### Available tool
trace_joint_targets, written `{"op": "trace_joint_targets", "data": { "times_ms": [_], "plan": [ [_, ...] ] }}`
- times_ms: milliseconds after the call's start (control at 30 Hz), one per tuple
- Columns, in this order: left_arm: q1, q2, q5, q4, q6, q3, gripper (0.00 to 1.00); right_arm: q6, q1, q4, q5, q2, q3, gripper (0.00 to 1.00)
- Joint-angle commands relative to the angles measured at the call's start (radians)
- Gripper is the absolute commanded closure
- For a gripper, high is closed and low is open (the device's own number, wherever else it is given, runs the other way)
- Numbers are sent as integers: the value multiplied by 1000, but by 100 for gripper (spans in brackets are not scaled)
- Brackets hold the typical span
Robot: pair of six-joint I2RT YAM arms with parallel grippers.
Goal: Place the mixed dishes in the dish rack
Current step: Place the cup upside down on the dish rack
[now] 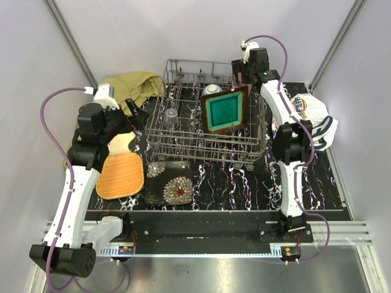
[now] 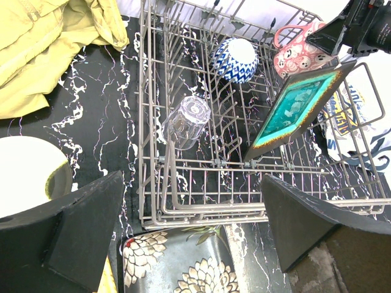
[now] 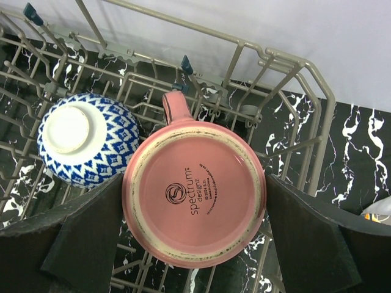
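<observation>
The dish rack (image 1: 183, 146) (image 2: 153, 201) (image 3: 287, 67) stands at the back middle. In it a teal square plate (image 1: 225, 110) (image 2: 296, 110) leans upright, a clear glass (image 1: 171, 116) (image 2: 186, 122) stands upside down, and a blue patterned bowl (image 1: 212, 89) (image 3: 82, 137) sits upside down. My right gripper (image 1: 241, 76) (image 3: 192, 226) is shut on the inverted pink cup (image 3: 192, 192) (image 2: 299, 52) at the rack's far right corner. Left of the rack my left gripper (image 1: 137, 116) (image 2: 189, 232) hangs open and empty. An orange woven plate (image 1: 120, 176), a cream plate (image 1: 125, 141) and dark floral plates (image 1: 170, 182) (image 2: 183, 262) lie below it.
An olive-yellow cloth (image 1: 131, 85) (image 2: 43, 43) lies bunched at the back left. A white printed cloth (image 1: 314, 119) sits right of the rack, behind the right arm. White walls close in the black marbled mat (image 1: 244, 183).
</observation>
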Motion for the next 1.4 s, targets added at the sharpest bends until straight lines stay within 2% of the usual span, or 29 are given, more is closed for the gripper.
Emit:
{"op": "trace_joint_targets", "data": {
  "times_ms": [0,267,933,1067,1267,1367],
  "plan": [
    [6,2,7,45,16,9,1,19,9,68,-103,1,83,51],
    [6,-2,7,45,16,6,1,19,9,48,-126,28,118,50],
    [8,-8,2,43,22,-2,1,13,11,17,-152,76,74,50],
    [6,-8,1,42,21,-2,1,11,12,19,-147,73,74,47],
    [8,-4,4,42,19,6,1,10,11,17,-147,65,78,38],
    [6,-5,7,42,19,6,1,11,11,19,-152,65,75,38]
  ]
}}
